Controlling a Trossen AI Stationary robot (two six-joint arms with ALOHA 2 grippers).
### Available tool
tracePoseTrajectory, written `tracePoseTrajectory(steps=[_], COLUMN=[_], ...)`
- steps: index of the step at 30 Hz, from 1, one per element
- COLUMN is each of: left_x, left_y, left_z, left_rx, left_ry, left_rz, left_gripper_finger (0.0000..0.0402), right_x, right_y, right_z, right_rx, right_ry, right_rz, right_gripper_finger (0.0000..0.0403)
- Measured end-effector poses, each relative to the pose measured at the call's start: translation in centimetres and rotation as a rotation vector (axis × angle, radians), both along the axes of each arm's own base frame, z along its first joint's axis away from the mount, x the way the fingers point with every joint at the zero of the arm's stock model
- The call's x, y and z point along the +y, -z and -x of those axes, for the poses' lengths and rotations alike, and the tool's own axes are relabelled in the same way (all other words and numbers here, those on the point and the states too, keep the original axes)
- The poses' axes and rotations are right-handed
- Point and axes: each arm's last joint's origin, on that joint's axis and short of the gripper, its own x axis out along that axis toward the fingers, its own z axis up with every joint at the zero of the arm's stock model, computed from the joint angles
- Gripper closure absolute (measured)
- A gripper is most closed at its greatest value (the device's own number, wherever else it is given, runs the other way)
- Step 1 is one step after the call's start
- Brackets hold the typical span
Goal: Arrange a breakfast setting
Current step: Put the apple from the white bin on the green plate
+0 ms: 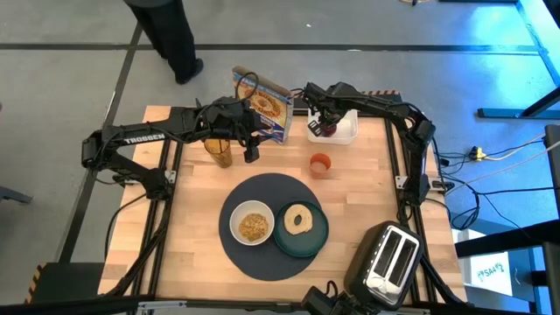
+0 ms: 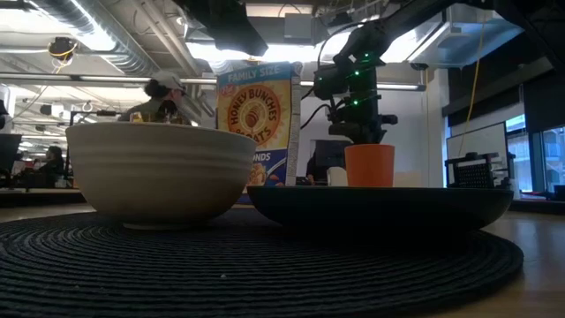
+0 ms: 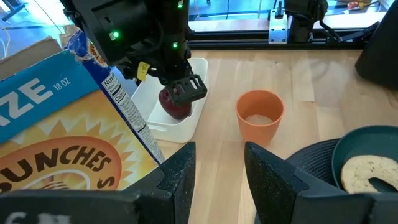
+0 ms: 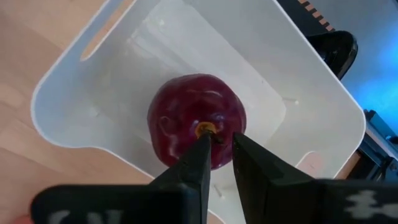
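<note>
The red apple lies in the white tub at the table's far side; it also shows in the left wrist view. My right gripper stands over the apple, fingers nearly together at its stem. My left gripper is open and empty beside the cereal box, left of the orange cup. On the dark grey mat stand the white bowl with brown cereal and the dark green plate bearing the bagel. My right gripper comes from above, pointing down, and its two fingertips close on the stem at the top of the apple. The apple sits upright inside the tub; whether it is lifted off the tub's floor, I cannot tell.
An amber-tinted glass stands by the left arm. The black-and-silver toaster sits at the near right corner. A person's legs show beyond the far edge. Bare wood lies right of the mat.
</note>
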Motion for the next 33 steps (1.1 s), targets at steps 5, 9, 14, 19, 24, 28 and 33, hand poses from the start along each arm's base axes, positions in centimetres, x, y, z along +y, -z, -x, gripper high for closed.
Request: tracePoseTrajectory(steps=[5, 9, 14, 19, 24, 28, 33], left_x=[0.0, 0.0, 0.0, 0.0, 0.0, 0.0, 0.0], left_y=[0.0, 0.0, 0.0, 0.0, 0.0, 0.0, 0.0], left_z=[0.0, 0.0, 0.0, 0.0, 0.0, 0.0, 0.0], left_rx=[0.003, 0.01, 0.014, 0.016, 0.016, 0.016, 0.008], left_ry=[0.005, 0.012, 0.015, 0.007, 0.007, 0.007, -0.01], left_rz=[-0.008, -0.027, -0.038, -0.043, -0.044, -0.044, -0.02], left_gripper_finger=[0.027, 0.027, 0.027, 0.027, 0.027, 0.027, 0.027], right_x=[0.0, 0.0, 0.1, 0.3, 0.2, -0.3, -1.0], right_y=[0.0, 0.0, 0.0, -1.2, -5.1, -7.4, -7.2], right_z=[0.0, 0.0, 0.0, 0.3, 0.2, -0.2, -0.1], right_rx=[0.0, 0.01, 0.005, 0.033, 0.059, 0.067, -0.009], right_ry=[0.0, -0.021, -0.023, -0.038, -0.216, -0.46, -0.842], right_rz=[0.0, -0.006, -0.014, -0.055, -0.042, 0.018, -0.074], right_gripper_finger=[0.0347, 0.0347, 0.0347, 0.0347, 0.0347, 0.0347, 0.0347])
